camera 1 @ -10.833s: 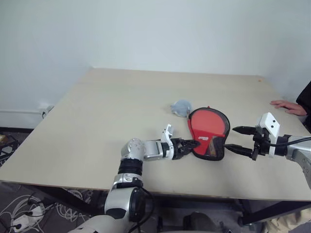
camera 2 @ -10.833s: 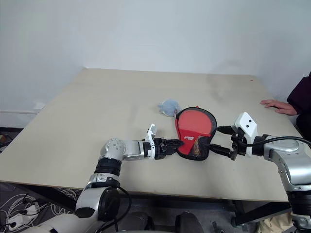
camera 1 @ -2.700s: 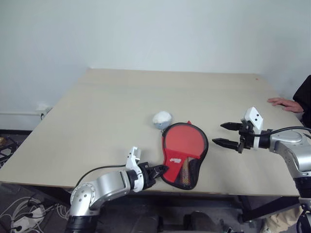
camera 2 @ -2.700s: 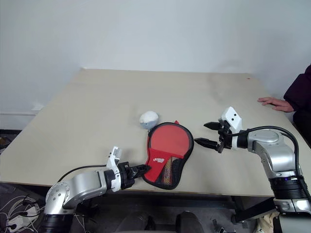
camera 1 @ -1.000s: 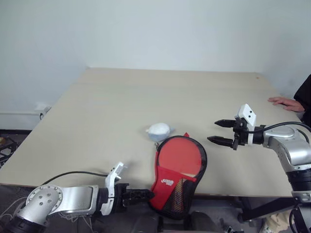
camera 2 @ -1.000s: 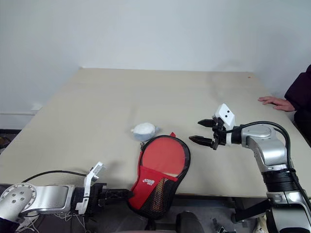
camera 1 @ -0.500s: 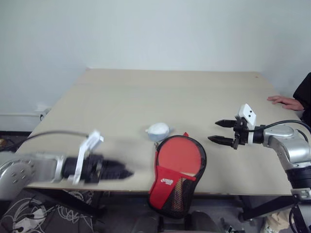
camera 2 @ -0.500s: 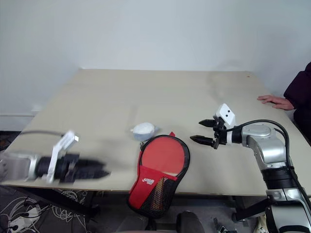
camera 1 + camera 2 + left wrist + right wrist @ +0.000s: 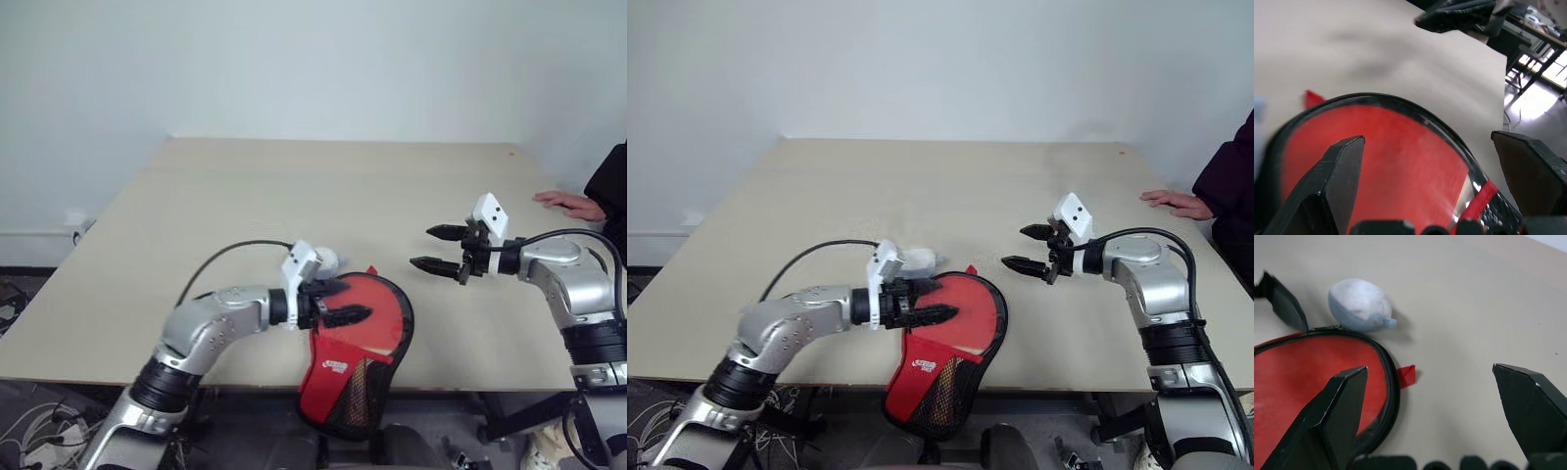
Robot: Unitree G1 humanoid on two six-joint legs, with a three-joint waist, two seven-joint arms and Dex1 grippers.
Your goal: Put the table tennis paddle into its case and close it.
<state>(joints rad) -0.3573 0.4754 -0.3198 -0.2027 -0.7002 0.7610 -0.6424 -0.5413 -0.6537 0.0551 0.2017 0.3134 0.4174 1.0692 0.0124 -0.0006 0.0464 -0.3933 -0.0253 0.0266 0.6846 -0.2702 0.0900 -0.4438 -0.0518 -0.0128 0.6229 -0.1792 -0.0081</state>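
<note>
Left gripper (image 9: pixel 351 302) hovers over the round end of the case (image 9: pixel 358 352), fingers spread wide and holding nothing. The case lies at the worktop's (image 9: pixel 294 196) near edge, its mesh end drooping over it (the paddle's red face (image 9: pixel 382 318) shows inside the black rim). A grey lump (image 9: pixel 1360 305) sits just beyond. Further right, the right gripper (image 9: pixel 438 248) hangs wide open above the worktop, empty.

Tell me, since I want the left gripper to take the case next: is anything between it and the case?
Nothing visible. The left gripper hangs open right over the red round part of the case. The grey fuzzy lump lies beside the case's far rim, off that path.
</note>
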